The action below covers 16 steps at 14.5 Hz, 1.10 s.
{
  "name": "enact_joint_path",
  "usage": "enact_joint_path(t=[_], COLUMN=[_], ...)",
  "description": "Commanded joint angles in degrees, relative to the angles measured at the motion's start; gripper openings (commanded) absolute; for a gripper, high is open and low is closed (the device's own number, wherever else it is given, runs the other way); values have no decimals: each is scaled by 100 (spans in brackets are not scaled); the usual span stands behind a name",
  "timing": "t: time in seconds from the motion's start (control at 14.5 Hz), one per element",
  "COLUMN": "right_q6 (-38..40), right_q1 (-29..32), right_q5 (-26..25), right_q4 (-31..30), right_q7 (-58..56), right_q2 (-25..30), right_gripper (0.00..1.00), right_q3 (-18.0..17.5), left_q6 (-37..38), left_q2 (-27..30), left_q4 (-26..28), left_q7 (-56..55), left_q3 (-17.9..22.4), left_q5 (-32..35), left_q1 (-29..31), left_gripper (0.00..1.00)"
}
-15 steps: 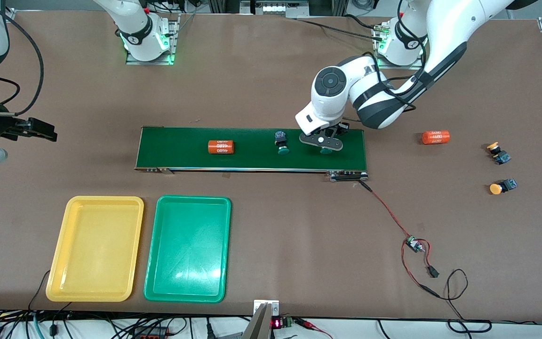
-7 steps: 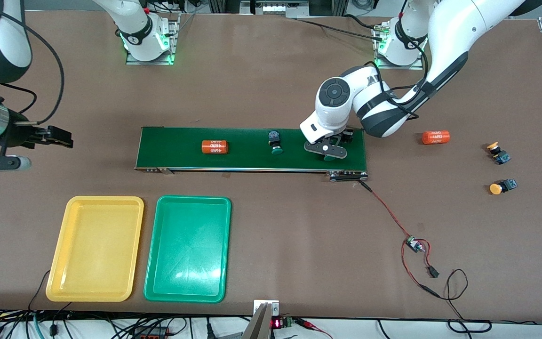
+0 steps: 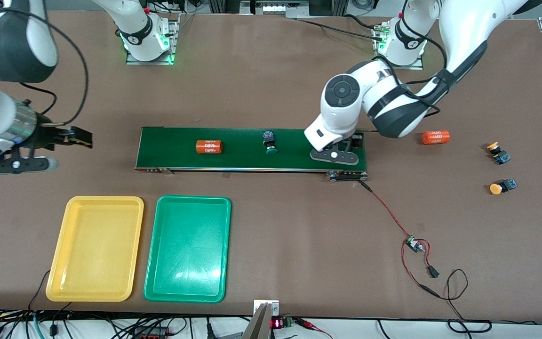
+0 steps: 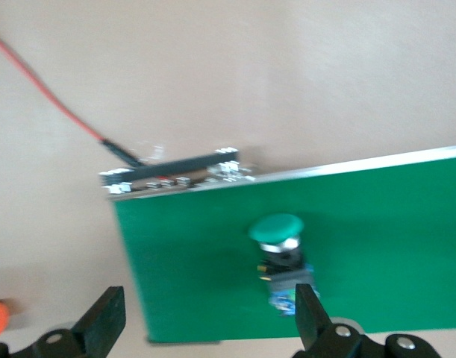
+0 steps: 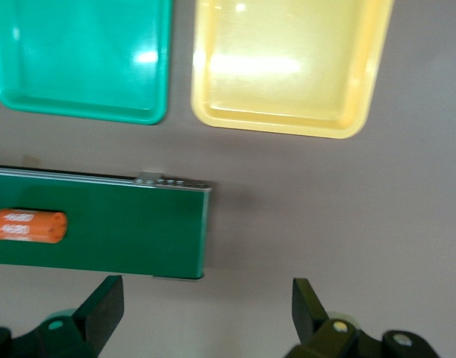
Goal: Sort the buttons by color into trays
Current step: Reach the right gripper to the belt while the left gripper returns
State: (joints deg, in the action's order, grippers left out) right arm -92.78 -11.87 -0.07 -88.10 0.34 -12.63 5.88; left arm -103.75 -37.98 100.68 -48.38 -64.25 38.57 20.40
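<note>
One green-capped button (image 3: 269, 143) lies on the conveyor belt (image 3: 177, 155). A second green-capped button (image 4: 281, 257) lies on the belt near its end at the left arm's side, hidden under the left hand in the front view. My left gripper (image 3: 336, 157) (image 4: 205, 322) is open and empty over that belt end, one finger (image 4: 310, 317) close beside this button. Two yellow-orange-capped buttons (image 3: 497, 152) (image 3: 503, 187) lie on the table toward the left arm's end. My right gripper (image 3: 83, 139) (image 5: 205, 309) is open and empty over the table off the belt's other end. The yellow tray (image 3: 94, 248) (image 5: 287, 67) and green tray (image 3: 187, 248) (image 5: 82, 60) stand side by side, nearer the front camera than the belt.
An orange cylinder (image 3: 209, 147) (image 5: 27, 225) lies on the belt toward the right arm's end. Another orange cylinder (image 3: 435, 137) lies on the table past the belt's left-arm end. A red and black cable with a small board (image 3: 412, 244) runs from the belt's corner toward the front camera.
The orange cylinder and the visible green button have travelled along the belt toward the right arm's end. My left gripper has shifted toward the belt's left-arm end. My right gripper has moved toward the belt.
</note>
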Motion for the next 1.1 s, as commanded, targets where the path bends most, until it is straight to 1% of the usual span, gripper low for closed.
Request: enact_joint_path(t=[0.0,0.14,0.21,0.34,0.55,0.76,0.89,1.03], right_q6=[-161,-249,-354,-469,-609,-820,-856,-1057], right_q1=[-377,-527,-614,-895,-1501,-2046,-2249,-2547], right_q5=[304,751,884,894,807,806,798,798], right_q4=[30,30,30,30,30,30,21,12], right_q7=[159,238,456,817,1685,2583,2778,2866], right_q2=[-178,-362,-424,-565,-767,-899,-1004,-1215], right_gripper=[100,100,100,100,100,100,100,100], right_q3=[19,19,19,19,27,27,27,27], left_q6=[460,452,443,408,399,443,443,443], left_q2=[-69,-78,-121,-166,-166,-192,-218,-227], left_q4=[-434,-453,-461,-462,-470,-400,-435,-453], left_q7=[153,346,504,942,1515,1674,1814,2147], left_q3=[8,35,113,385,728,834,887,966], left_q5=[72,72,72,72,90,46,37,37], left_q1=[436,981,1209,1527,1704,1801,1835,1844], left_gripper=[100,100,100,100,100,100,100,100])
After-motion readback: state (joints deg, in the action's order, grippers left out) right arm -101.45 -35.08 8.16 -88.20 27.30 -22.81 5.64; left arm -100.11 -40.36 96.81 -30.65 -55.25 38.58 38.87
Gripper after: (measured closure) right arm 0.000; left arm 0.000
